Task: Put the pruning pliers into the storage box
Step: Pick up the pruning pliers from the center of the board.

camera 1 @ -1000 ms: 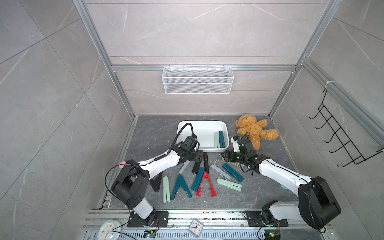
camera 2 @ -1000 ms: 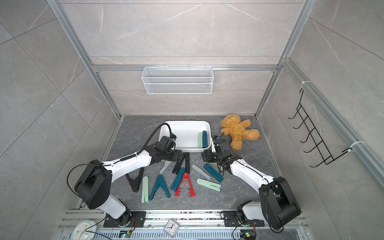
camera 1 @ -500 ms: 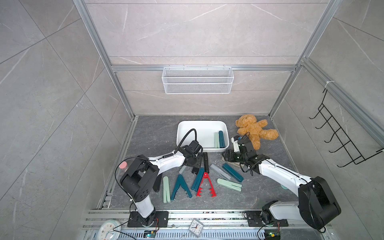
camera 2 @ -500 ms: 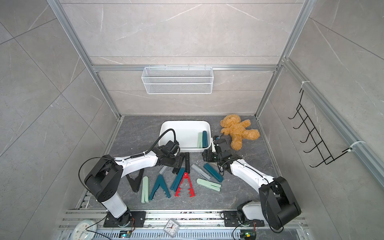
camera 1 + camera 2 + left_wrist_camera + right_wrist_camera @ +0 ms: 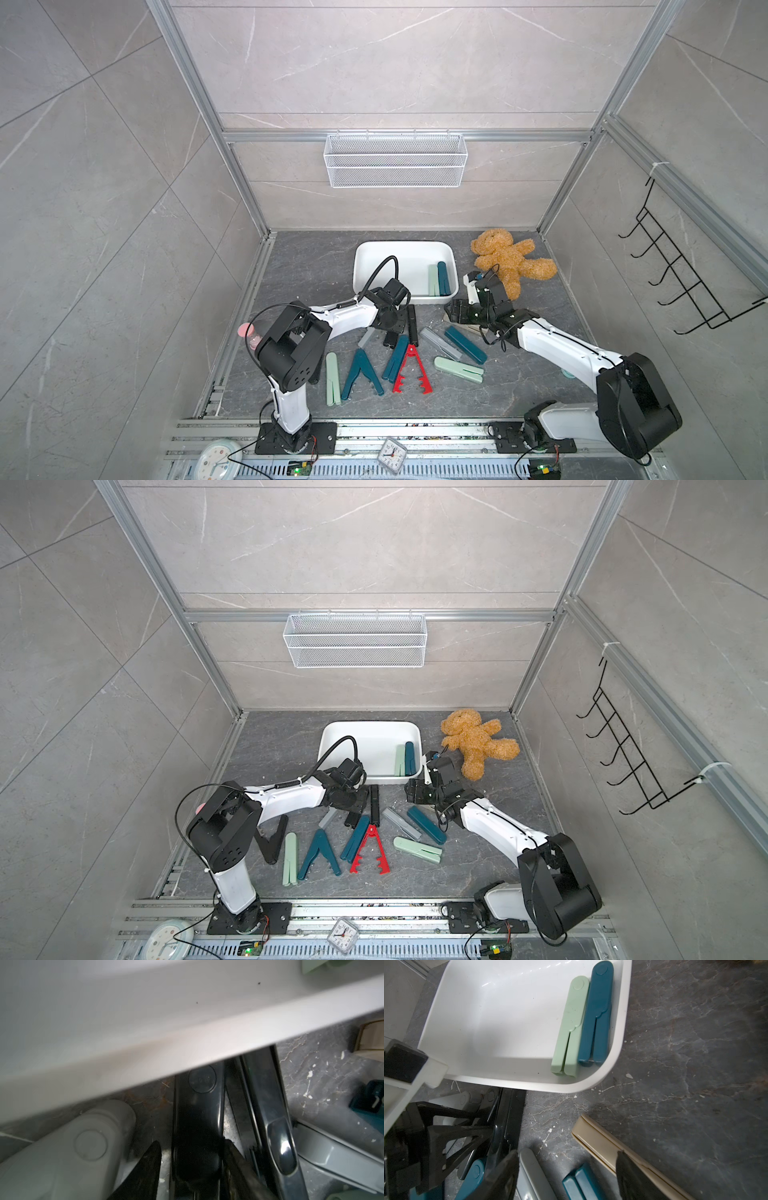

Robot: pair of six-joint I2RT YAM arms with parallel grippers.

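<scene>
A dark marbled stone counter [image 5: 316,266] is enclosed by grey tiled walls [image 5: 374,62]. The left gripper [image 5: 192,1144] jaws are set narrowly spread astride glossy black plastic pliers [image 5: 197,1118]; the right gripper [image 5: 566,1154] jaws are spread wide.

White arms [image 5: 557,345], black joints [image 5: 286,353]; looping black cable [image 5: 380,270]; black-fingered right tool [image 5: 568,1176].

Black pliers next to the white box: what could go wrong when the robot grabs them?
1. The left gripper straddles one black pliers whose end sits right by the box rim; lifting might snag the box.
2. A second black pliers lies right beside it and may get dragged along.
3. The open right gripper hovers nearby over the beige pliers; the arms might bump.
</scene>
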